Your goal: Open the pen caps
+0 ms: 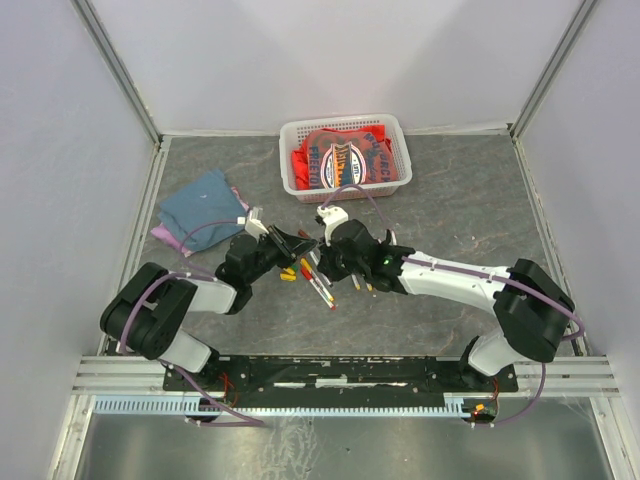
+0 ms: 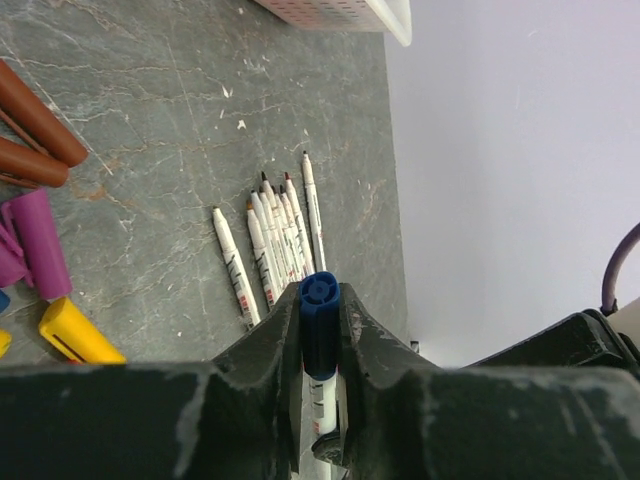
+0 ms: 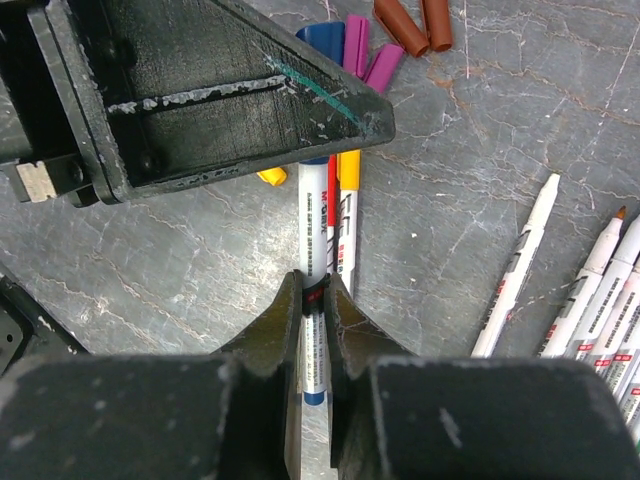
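Both grippers hold one pen between them. In the left wrist view my left gripper (image 2: 320,292) is shut on its blue pen cap (image 2: 319,325), with the white barrel running down between the fingers. In the right wrist view my right gripper (image 3: 313,283) is shut on the same white barrel (image 3: 312,225), and the left gripper's body (image 3: 200,90) hides the cap end. From above the grippers (image 1: 300,246) (image 1: 327,262) meet at the table's middle. Several uncapped pens (image 2: 275,235) lie in a row. Loose caps lie nearby: brown (image 2: 35,115), purple (image 2: 45,240), yellow (image 2: 75,335).
A white basket (image 1: 345,122) with red packets stands at the back centre. Folded blue and pink cloths (image 1: 200,210) lie at the back left. A yellow-capped pen (image 3: 346,215) lies under the held one. More uncapped pens (image 3: 515,270) lie to the right.
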